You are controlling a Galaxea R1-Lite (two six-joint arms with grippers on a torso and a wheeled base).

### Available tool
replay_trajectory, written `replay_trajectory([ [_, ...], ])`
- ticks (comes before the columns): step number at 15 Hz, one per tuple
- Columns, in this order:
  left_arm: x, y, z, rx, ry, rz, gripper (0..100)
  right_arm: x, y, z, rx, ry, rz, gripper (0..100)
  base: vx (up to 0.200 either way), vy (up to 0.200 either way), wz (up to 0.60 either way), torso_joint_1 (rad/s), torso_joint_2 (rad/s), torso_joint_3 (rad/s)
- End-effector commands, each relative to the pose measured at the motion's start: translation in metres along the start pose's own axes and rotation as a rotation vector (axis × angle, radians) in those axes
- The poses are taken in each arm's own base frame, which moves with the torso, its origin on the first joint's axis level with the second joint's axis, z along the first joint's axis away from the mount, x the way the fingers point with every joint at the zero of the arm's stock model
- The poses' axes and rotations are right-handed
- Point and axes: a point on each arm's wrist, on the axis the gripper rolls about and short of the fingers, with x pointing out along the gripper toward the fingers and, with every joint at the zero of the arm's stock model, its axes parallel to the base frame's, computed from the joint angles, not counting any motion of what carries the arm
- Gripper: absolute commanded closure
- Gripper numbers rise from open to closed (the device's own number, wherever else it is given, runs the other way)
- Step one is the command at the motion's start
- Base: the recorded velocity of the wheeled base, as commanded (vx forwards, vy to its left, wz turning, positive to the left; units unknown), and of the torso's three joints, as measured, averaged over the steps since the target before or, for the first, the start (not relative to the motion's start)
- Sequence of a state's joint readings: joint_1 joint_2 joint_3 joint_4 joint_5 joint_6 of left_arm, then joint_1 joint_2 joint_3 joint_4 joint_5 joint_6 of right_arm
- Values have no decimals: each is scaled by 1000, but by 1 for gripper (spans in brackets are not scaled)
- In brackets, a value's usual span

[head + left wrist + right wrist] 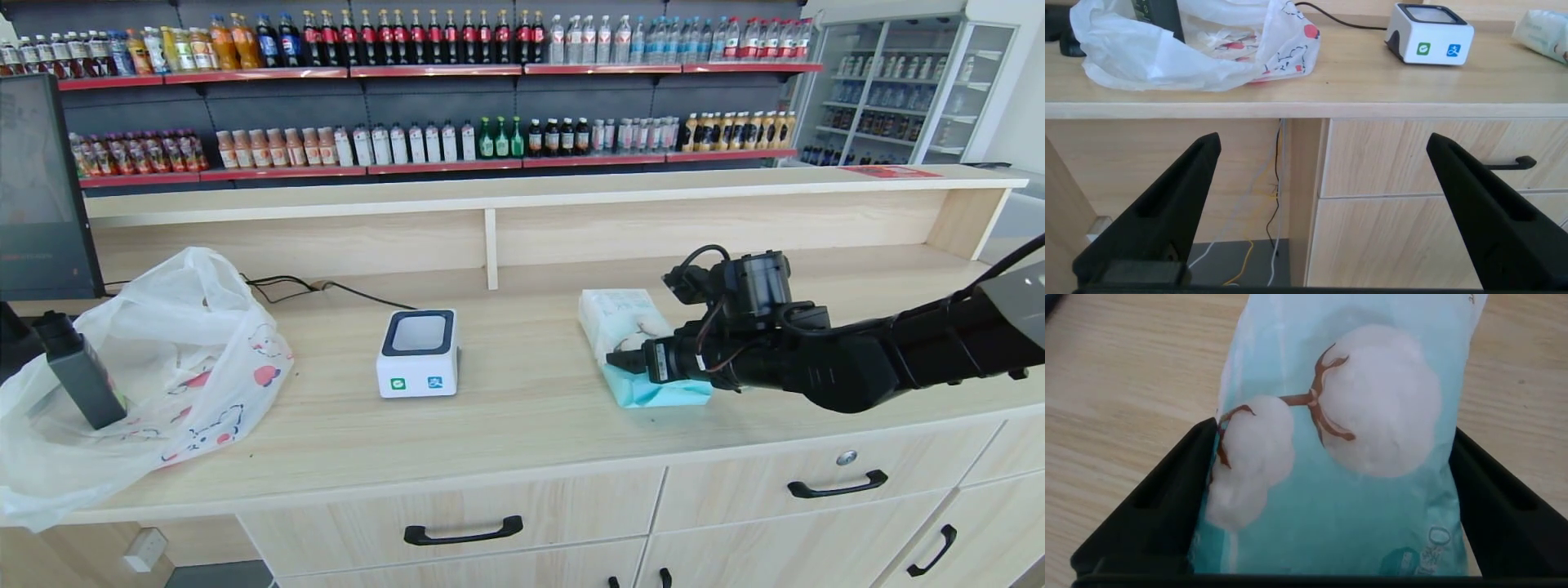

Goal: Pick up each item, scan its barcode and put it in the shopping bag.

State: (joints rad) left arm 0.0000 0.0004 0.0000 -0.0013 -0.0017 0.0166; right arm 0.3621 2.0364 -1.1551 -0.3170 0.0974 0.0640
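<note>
Pick step: right tool (624, 359) apart, straddling tissue pack (620, 314) on table (531, 408). Next: clamp, lift, present pack to scanner (418, 351). Left tool (1324, 140) apart, in front of table edge.

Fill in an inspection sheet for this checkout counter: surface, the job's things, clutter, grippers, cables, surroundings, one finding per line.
Surface: pale wooden counter with a raised back ledge.
Job's things: white plastic shopping bag slumped at the left end; barcode scanner mid-counter, window up; tissue pack lying flat to its right.
Clutter: dark grey block standing at the bag; cannot tell what it is.
Grippers: right gripper open, straddling the tissue pack; left gripper open, in front of the counter edge, facing the drawers.
Cables: black cable running from the scanner towards the monitor; thin wires hanging under the counter.
Surroundings: shelves of bottled drinks; glass-door fridge.
</note>
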Motion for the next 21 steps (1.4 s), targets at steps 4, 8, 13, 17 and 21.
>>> replay_trajectory([
  [4,0,0,0,0,-1,0,0,-2,-2,1,-4,-2,-6,100,0,0,0,0,0,0],
  [8,0,0,0,0,-1,0,0,-3,-4,2,1,-4,-11,100,0,0,0,0,0,0],
  [13,0,0,0,0,-1,2,0,-14,-9,9,4,-34,-35,100,0,0,0,0,0,0],
  [17,0,0,0,0,-1,0,0,-37,-7,23,0,-97,-42,100,0,0,0,0,0,0],
  [21,0,0,0,0,-1,0,0,-69,-2,34,-8,-166,-78,100,0,0,0,0,0,0],
])
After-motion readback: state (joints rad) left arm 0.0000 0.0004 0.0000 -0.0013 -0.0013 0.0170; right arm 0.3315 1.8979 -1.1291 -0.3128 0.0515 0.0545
